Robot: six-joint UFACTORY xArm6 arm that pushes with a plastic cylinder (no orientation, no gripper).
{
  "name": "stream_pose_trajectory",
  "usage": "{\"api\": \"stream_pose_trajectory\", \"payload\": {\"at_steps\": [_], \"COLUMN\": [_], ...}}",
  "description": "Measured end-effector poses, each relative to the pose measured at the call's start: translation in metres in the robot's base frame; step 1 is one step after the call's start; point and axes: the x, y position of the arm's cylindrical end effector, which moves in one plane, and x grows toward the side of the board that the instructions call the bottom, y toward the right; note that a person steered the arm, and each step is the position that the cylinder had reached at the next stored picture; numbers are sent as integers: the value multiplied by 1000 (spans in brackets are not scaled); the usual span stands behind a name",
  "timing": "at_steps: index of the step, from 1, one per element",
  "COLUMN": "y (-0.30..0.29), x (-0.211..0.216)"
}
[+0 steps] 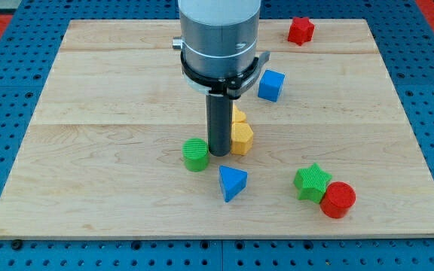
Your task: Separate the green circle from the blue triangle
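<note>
**Tight quarters around the rod: a sloppy push could drag the wrong block**

The pale wooden desk (111,90) carries everything, and this arm has no claw at all, so there is nothing to report as apart, together or clamped; it ends in a straight dark rod. My tip (219,154) rests on the desk just right of the green circle, a short ribbed green cylinder (196,154), and just left of the yellow hexagonal block (242,138), with a second yellow block (238,116) partly hidden behind the rod. The blue triangle, a small blue wedge-shaped block (232,182), lies just below and to the right of my tip, near the green circle but apart from it.

The main risk, as I judge it, is the direction of the push. A stroke toward the view's left should carry the green circle away, but the tip sits slightly above the circle's centre, so the round block may roll off the rod and slip downward, toward the blue triangle. A stroke toward the view's bottom could strike the blue triangle and shove both together. Drifting right would knock the yellow hexagonal block.

The blue cube (271,85), red star-like block (301,30), green star-shaped block (312,181) and red cylinder (338,199) sit well apart and seem safe.
</note>
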Motion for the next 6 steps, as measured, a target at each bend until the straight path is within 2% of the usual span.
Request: {"api": "stream_pose_trajectory", "payload": {"at_steps": [3,4,6], "y": [-9,-10,30], "x": [-9,10,22]}}
